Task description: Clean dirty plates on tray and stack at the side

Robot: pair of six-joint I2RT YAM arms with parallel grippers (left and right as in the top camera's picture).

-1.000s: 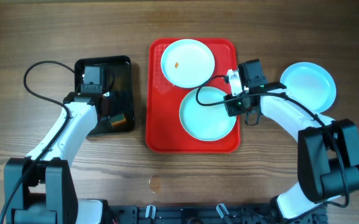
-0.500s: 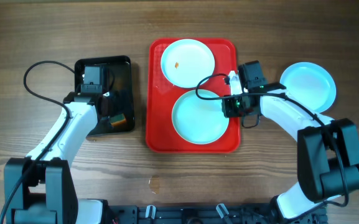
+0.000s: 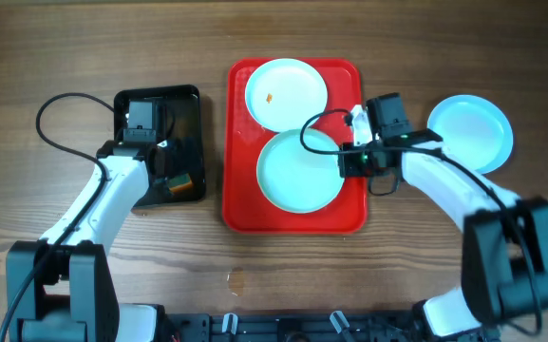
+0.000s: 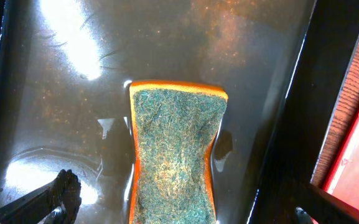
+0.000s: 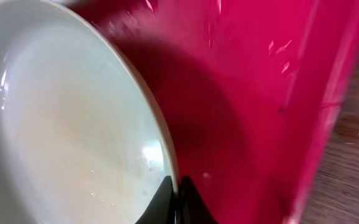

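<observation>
Wooden table [image 3: 65, 47], red tray [image 3: 239, 215] at centre. Right claw [image 3: 348, 163] pinches a plate [image 3: 292, 176] at its three-o'clock rim. Left claw [image 4: 185, 208] is spread above the sponge [image 4: 173, 149].

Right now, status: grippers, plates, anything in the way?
Left gripper open astride sponge. Right gripper shut on front plate at its rim, over red tray. Speckled plate crowds its far edge.
</observation>
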